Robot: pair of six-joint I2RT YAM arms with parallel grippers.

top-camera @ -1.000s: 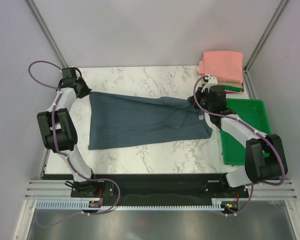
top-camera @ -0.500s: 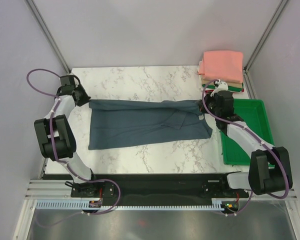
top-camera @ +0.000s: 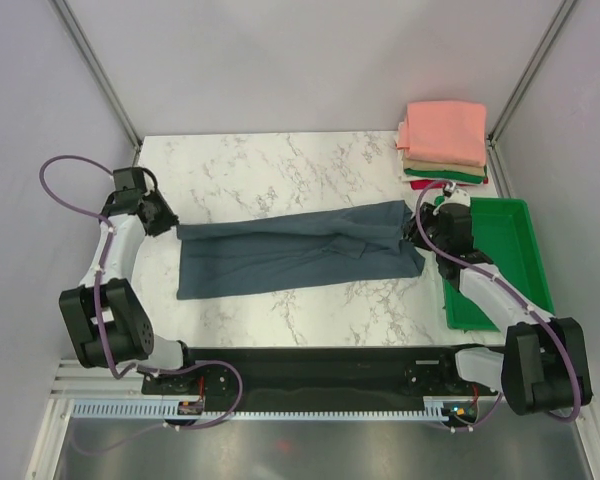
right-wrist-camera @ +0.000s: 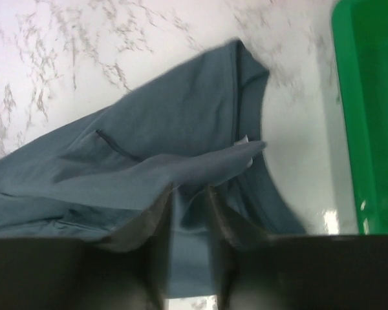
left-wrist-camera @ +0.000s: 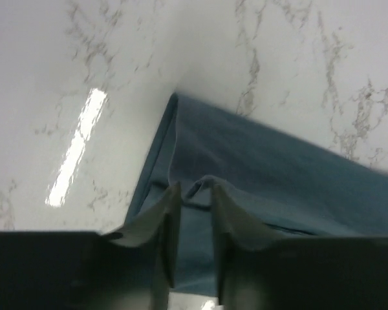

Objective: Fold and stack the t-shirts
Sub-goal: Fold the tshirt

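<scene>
Lying lengthwise left to right, the shirt (top-camera: 295, 250) rests on the table (top-camera: 280, 165), left arm (top-camera: 115, 240) at its left end, right arm (top-camera: 480, 280) at its right, equally near. Cloth sits between each pair of barely parted jaws. Gripped or loose, can't tell.

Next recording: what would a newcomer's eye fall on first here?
A slate-blue t-shirt stretched across the marble table, one end at the left gripper, the other at the right gripper. Then the salmon-pink-topped stack of folded shirts at the far right corner, behind a green tray.
</scene>
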